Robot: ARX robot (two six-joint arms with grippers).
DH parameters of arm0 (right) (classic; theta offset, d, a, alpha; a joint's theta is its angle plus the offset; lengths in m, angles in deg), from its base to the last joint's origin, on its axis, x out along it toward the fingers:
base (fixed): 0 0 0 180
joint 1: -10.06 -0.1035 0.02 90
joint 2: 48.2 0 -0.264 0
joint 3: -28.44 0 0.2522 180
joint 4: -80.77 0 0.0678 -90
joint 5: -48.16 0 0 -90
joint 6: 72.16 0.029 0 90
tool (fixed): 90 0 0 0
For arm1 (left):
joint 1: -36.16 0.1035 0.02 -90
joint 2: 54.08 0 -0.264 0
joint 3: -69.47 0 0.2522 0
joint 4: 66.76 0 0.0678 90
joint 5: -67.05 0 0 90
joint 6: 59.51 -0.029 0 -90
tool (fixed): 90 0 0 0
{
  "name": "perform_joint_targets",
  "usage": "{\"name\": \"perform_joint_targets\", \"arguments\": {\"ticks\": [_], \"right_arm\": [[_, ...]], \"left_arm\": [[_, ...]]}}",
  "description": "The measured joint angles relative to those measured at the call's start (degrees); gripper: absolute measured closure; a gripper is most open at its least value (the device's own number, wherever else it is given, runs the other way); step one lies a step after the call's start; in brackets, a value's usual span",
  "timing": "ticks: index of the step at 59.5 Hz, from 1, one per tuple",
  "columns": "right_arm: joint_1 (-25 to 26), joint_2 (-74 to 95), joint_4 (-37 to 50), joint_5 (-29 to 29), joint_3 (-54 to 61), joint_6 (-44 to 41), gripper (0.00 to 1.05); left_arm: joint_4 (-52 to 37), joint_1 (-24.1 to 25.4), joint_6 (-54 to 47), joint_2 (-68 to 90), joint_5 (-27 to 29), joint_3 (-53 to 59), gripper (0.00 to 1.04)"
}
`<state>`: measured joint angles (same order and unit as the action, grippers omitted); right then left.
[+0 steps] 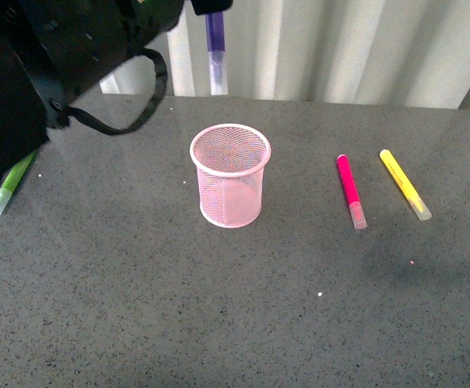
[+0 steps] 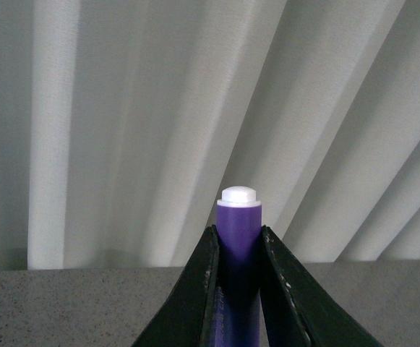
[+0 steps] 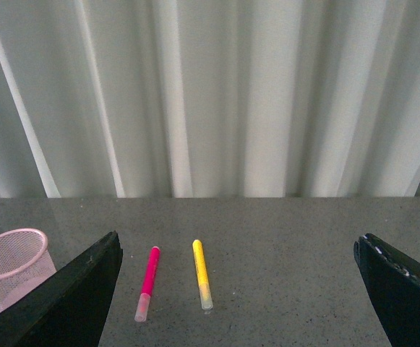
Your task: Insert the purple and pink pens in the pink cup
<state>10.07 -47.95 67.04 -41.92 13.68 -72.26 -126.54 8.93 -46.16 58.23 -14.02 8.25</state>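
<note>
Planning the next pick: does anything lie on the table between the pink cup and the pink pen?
No. In the front view the stretch of grey table between the pink cup and the pink pen is bare; the yellow marker lies beyond the pen.

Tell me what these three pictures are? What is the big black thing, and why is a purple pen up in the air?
They all show one moment, from three cameras on a robot with two arms. The first camera sits on the robot's body and looks forward over a grey table. The big black thing at the top left is the robot's left arm, close to the camera. It holds the purple pen up high, behind the pink cup.

The third camera rides on that arm's wrist. There the left gripper has two black fingers squeezing the purple pen.

The second camera rides on the other wrist. The right gripper is wide open and holds nothing.

On the table lie a pink pen, a yellow pen and a green pen. No pen shows in the cup yet.
</note>
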Motion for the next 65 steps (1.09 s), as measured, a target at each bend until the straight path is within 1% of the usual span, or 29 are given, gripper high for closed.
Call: {"name": "perform_joint_targets", "arguments": {"ticks": [5,11,18,25,29,41,59,65], "right_arm": [[0.0,0.0,0.0,0.0,0.0,0.0,0.07],[0.0,0.0,0.0,0.0,0.0,0.0,0.07],[0.0,0.0,0.0,0.0,0.0,0.0,0.07],[0.0,0.0,0.0,0.0,0.0,0.0,0.07],[0.0,0.0,0.0,0.0,0.0,0.0,0.07],[0.0,0.0,0.0,0.0,0.0,0.0,0.07],[0.0,0.0,0.0,0.0,0.0,0.0,0.07],[0.0,0.0,0.0,0.0,0.0,0.0,0.07]], "left_arm": [[-1.9,-1.5,-0.2,2.9,2.8,-0.6,0.92],[-3.3,-2.3,-0.9,7.1,3.2,-2.8,0.92],[-3.3,-2.1,-1.0,10.0,4.2,-5.3,0.92],[-3.6,-1.3,-2.0,13.0,3.8,-7.6,0.92],[-3.6,-0.7,-2.4,14.0,2.7,-7.8,0.92],[-3.8,0.2,-2.8,15.1,2.1,-7.7,0.92],[-4.6,0.0,-2.5,16.5,2.7,-5.8,0.92],[-3.9,-0.2,-1.4,16.5,1.9,-5.3,0.92]]}}
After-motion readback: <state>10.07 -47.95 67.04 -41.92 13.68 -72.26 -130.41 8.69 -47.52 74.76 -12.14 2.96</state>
